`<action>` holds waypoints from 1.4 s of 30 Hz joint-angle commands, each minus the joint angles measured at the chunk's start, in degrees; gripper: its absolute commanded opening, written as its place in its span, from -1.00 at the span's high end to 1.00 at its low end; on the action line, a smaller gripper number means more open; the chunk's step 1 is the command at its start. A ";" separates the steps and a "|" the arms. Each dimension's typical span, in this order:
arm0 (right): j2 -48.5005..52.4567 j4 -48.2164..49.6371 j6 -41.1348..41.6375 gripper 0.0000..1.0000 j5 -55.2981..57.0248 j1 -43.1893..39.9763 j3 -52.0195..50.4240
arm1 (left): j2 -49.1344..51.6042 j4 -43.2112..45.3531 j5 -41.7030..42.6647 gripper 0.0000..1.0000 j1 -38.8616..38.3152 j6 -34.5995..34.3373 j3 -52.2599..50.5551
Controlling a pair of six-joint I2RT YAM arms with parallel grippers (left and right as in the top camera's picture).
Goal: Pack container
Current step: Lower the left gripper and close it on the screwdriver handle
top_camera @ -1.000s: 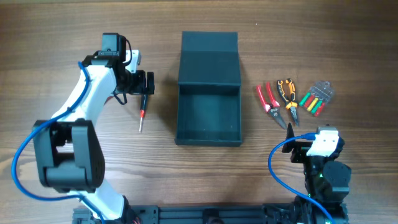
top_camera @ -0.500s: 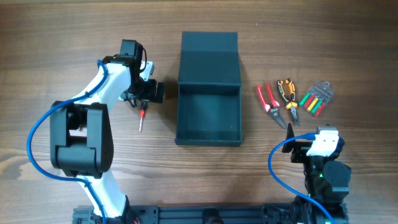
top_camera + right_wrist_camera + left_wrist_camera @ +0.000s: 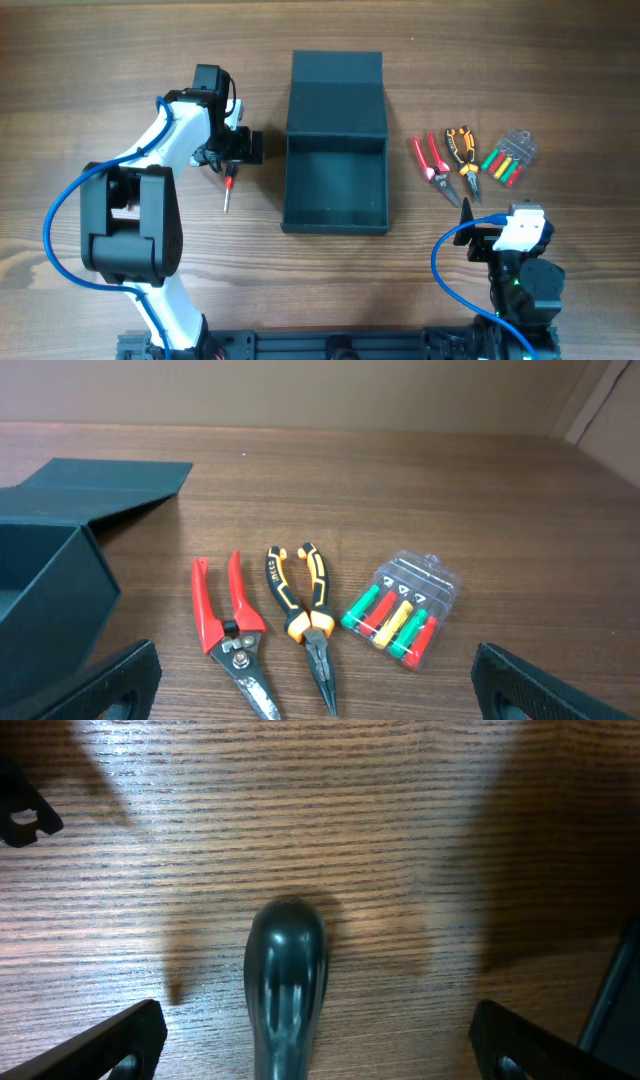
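The container (image 3: 335, 222) sits at the middle of the table (image 3: 120, 60), open, its lid (image 3: 337, 95) folded flat behind it and nothing visible inside. Just to its left, the left gripper (image 3: 235, 148) hangs over a silver-shafted screwdriver (image 3: 229, 185), its fingers (image 3: 120, 1040) spread wide on either side of the dark handle without touching it. To the container's right lie red pliers (image 3: 430, 158), orange-and-black pliers (image 3: 462, 155) and a clear case of coloured bits (image 3: 510, 157), and near them the right gripper (image 3: 470, 222) rests with its fingers parted, holding nothing.
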 commanded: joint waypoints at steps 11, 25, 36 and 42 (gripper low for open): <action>-0.35 0.22 -0.50 -1.00 -0.72 0.44 0.00 | 2.54 -0.83 -1.92 -0.97 0.15 -0.33 0.37; -0.35 0.22 -0.50 -0.99 -0.72 0.44 0.00 | 4.57 -1.05 -2.10 0.01 0.15 -0.35 0.37; -0.35 0.22 -0.52 -1.00 -0.72 0.44 0.00 | 4.57 -1.38 -2.10 0.82 0.15 -0.37 0.37; -0.35 0.22 -0.52 -0.99 -0.72 0.44 0.00 | 4.55 -1.66 -2.10 0.92 0.15 -0.35 0.90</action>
